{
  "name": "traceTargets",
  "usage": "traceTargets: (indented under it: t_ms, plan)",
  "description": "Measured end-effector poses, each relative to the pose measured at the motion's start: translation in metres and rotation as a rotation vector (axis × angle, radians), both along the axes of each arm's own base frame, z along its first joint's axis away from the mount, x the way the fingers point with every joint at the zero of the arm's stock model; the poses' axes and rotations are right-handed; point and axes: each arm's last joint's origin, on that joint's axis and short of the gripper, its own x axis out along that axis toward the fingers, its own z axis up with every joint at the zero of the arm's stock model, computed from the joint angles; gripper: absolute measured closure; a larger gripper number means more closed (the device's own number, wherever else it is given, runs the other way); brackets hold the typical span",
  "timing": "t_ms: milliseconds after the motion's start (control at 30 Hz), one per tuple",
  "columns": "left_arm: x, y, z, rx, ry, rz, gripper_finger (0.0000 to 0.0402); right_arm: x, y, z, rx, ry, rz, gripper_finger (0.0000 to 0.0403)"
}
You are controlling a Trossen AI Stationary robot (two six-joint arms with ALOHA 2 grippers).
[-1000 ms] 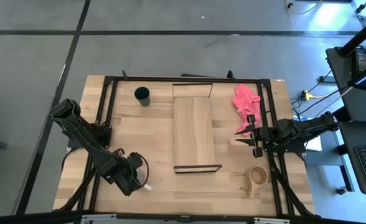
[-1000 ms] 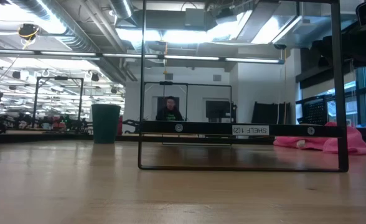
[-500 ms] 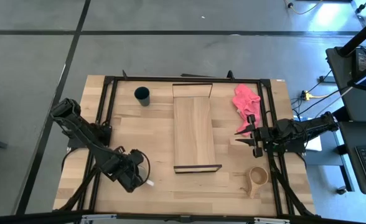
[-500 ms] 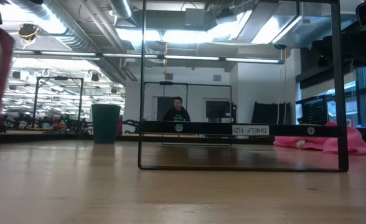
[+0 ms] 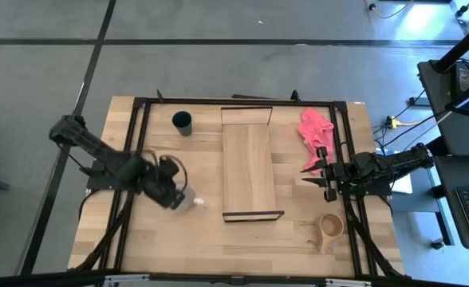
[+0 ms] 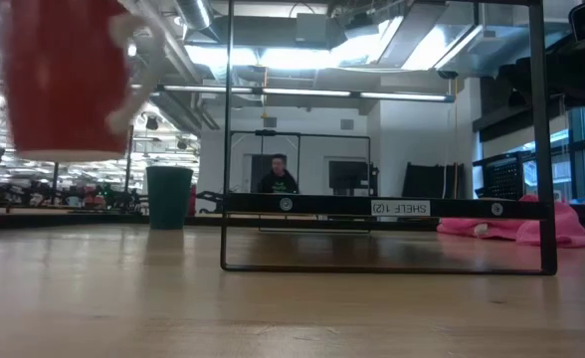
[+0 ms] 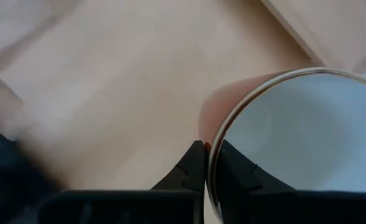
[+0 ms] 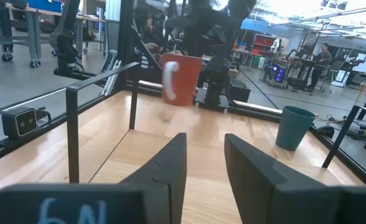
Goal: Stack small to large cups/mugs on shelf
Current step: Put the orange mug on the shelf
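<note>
My left gripper (image 5: 179, 197) is shut on the orange-brown mug (image 6: 64, 80), left of the shelf (image 5: 249, 163). The mug's inside is white (image 7: 301, 137). The shelf is a long light-wood board with black frame ends. The dark green cup (image 5: 182, 122) stands upright on its base at the far left of the table. The tan wooden cup (image 5: 329, 228) sits on the table at the near right. My right gripper (image 5: 324, 174) is open and empty by the table's right edge, near the pink cloth (image 5: 314, 131). My left gripper pinches the mug's rim (image 7: 211, 168), one finger inside the mug (image 7: 233, 171) and one outside (image 7: 194, 167). The mug hangs upright below the fingers, lifted clear of the table, its white handle (image 6: 138, 70) to one side.
The black table frame (image 5: 139, 135) runs along the left, right and far sides. A person (image 6: 277, 174) sits in the room beyond the far edge. Bare tabletop lies between the mug and the shelf's near end (image 5: 253, 215).
My left gripper has carried the mug toward the table's far edge and somewhat toward the shelf. In the low view the mug has come in from the left edge and stays upright, clear of the table.
</note>
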Motion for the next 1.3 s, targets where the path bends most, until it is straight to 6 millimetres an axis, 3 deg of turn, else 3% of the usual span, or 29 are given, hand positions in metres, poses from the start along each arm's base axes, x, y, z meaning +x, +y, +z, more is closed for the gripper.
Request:
traceTargets:
  t_ms: [133,467,667,933,1300]
  plan:
    - [0.009,0.029,0.008,0.004,-0.006,0.027,0.0389,0.000,0.000,0.000,0.000,0.000,0.000,0.0292]
    - [0.035,0.111,0.058,0.110,-0.106,0.097,0.0389,0.000,0.000,0.000,0.000,0.000,0.000,0.0292]
    - [0.068,0.154,0.067,0.153,-0.146,0.070,0.0389,0.000,0.000,0.000,0.000,0.000,0.000,0.0292]
    - [0.128,0.194,0.056,0.145,-0.165,-0.037,0.0390,0.000,0.000,0.000,0.000,0.000,0.000,0.0292]
    - [0.180,0.218,0.029,0.105,-0.171,-0.092,0.0390,0.000,0.000,0.000,0.000,0.000,0.000,0.0292]
